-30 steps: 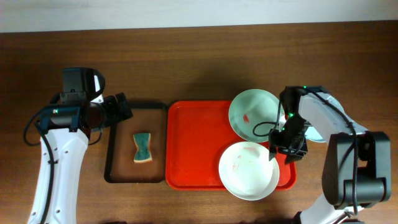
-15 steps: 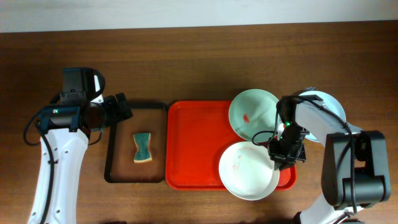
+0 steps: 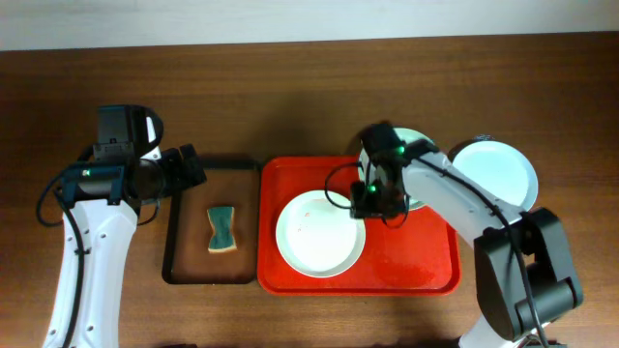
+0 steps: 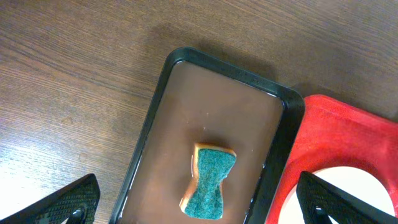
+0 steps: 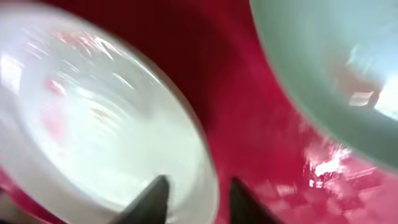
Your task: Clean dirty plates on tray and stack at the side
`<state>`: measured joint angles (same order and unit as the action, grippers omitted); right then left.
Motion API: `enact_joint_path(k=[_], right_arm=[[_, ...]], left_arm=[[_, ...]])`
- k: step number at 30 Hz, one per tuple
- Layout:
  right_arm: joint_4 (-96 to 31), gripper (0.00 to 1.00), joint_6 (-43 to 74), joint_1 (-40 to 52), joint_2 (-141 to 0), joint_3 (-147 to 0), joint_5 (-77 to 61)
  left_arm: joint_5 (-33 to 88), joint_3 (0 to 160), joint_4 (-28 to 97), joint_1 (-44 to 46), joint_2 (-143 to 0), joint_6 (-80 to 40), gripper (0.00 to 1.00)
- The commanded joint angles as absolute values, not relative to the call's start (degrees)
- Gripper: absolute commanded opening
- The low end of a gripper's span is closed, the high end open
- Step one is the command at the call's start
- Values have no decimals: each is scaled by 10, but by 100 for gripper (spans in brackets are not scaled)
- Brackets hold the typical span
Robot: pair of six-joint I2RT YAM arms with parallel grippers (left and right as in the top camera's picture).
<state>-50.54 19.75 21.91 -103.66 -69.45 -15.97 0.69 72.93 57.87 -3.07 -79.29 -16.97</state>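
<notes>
The red tray point(image 3: 406, 261) lies mid-table. A white plate point(image 3: 320, 234) with faint red smears sits on its left half. My right gripper point(image 3: 372, 198) is at that plate's right rim; in the blurred right wrist view its fingers point(image 5: 199, 202) straddle the rim of the white plate point(image 5: 106, 124). A pale mint plate point(image 3: 418, 141) with a red smear lies at the tray's far right corner, mostly under my right arm, and shows in the right wrist view point(image 5: 336, 74). A light blue plate point(image 3: 495, 174) lies on the table right of the tray. My left gripper point(image 3: 189, 166) is open and empty.
A black-rimmed brown tray point(image 3: 211, 162) lies left of the red tray and holds a green sponge point(image 3: 222, 229). In the left wrist view the sponge point(image 4: 211, 183) sits between my open fingers point(image 4: 205, 208), well below them. The red tray's corner point(image 4: 336, 124) is at the right.
My right gripper has moved left across the red tray, and the white plate has moved with it from the front right to the left half. The left arm has not moved.
</notes>
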Motion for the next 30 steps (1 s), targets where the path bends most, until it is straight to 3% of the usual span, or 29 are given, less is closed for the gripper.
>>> enact_joint_path(k=[1,4,5,8,9,10,12,17,28,30], right_arm=[[-575,51,200,221,-1033,-795,-110],[-661,52,200,221,-1011,-870,-30],[-656,98,200,220,-1001,-873,-29],[-620,98,199,220,-1000,-872,-34],[-628,80,180,220,-1000,-872,-33],[-640,55,206,220,-997,-872,-25],[-665,40,274,222,-973,-872,-2],[-737,42,322,248,-919,-834,5],[-558,41,346,259,-919,-629,-71],[-541,33,346,277,-919,-615,-60]], left_arm=[[11,738,578,-32,-785,-173,99],[11,738,578,-32,-785,-173,99],[11,738,578,-32,-785,-173,99],[11,738,578,-32,-785,-173,99],[11,738,578,-32,-785,-173,99],[11,738,578,-32,-785,-173,99],[11,738,578,-32,-785,-173,99],[11,738,578,-32,-785,-173,99],[11,738,578,-32,-785,-173,99],[11,738,578,-32,-785,-173,99]])
